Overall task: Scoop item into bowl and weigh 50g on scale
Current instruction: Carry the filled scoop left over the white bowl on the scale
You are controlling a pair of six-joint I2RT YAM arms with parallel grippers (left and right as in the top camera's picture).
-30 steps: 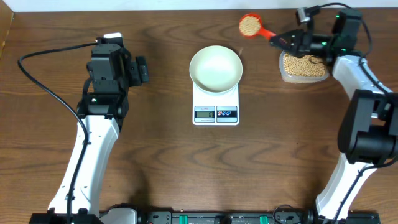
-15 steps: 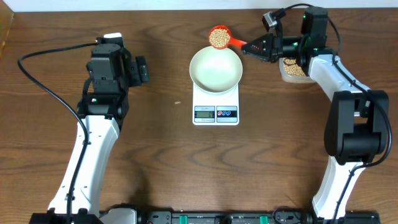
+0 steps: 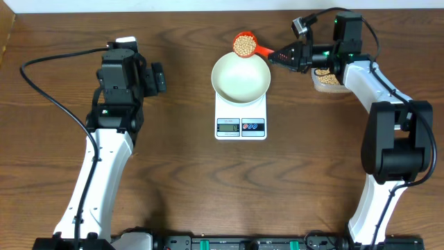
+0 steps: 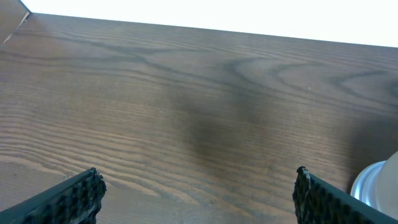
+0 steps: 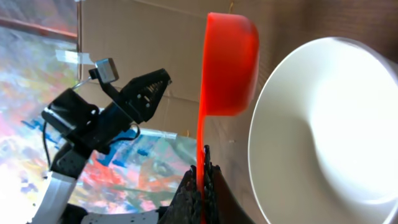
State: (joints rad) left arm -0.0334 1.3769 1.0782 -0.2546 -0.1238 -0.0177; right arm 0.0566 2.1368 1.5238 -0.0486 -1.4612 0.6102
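The left gripper (image 4: 198, 183) is hanging over bare table (image 3: 180, 173) at the left, well apart from the work, its fingers released and holding nothing; at centre, the bowl (image 3: 241, 76) is sitting on the scale (image 3: 241, 126) and is showing no beans inside; just beyond the bowl's far rim, the red scoop (image 3: 259, 48) is riding level, heaped with beans (image 3: 243, 45); the right gripper (image 3: 283, 54) is clenching the scoop's handle; further right, the tub (image 3: 326, 79) is holding more beans. Step in hand, as judged: carrying a first load to the bowl. The next move is calling for bringing the scoop over the bowl's centre, then rolling the wrist slowly so that beans are falling inside the rim, not onto the scale or table.
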